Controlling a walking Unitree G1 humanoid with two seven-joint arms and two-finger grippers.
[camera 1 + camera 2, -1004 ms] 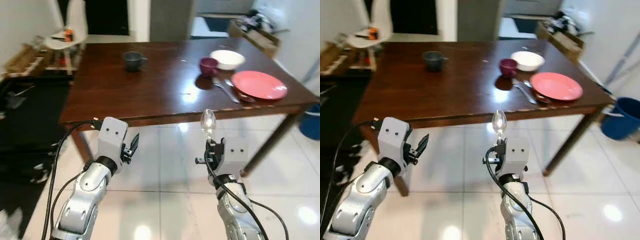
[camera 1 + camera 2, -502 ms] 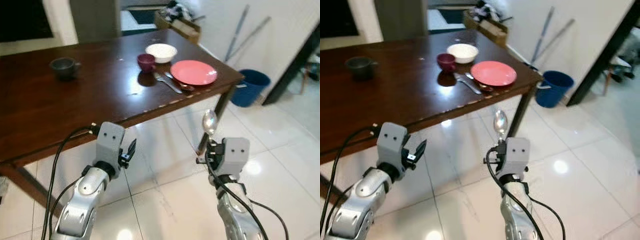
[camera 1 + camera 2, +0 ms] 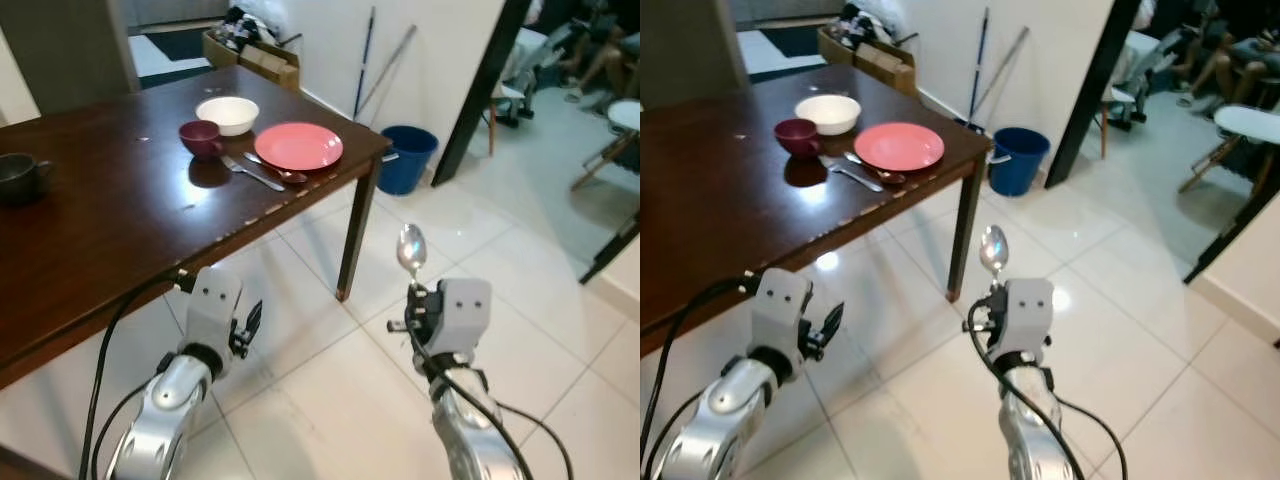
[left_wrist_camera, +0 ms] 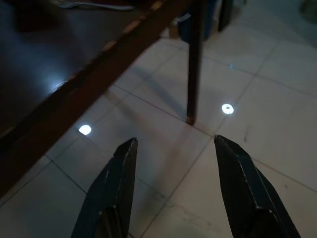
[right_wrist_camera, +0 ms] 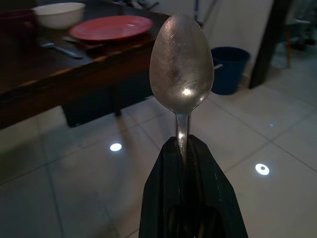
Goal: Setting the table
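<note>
Right wrist view: the spoon's [image 5: 181, 74] handle is hidden between the right gripper's [image 5: 182, 148] jaws, which pinch it so the bowl stands upright just above them. Left eye view cuts off the bench [image 3: 90, 250] at its near left edge. Beyond the jaws, on the bench's far corner, lie a red plate [image 3: 298, 146], a white bowl [image 3: 227, 114], a maroon cup [image 3: 201, 137] and cutlery [image 3: 262, 172] too small to tell apart. The left gripper [image 4: 173, 148] hangs over the tiled floor [image 3: 520, 260] beside the bench, jaws spread and empty.
</note>
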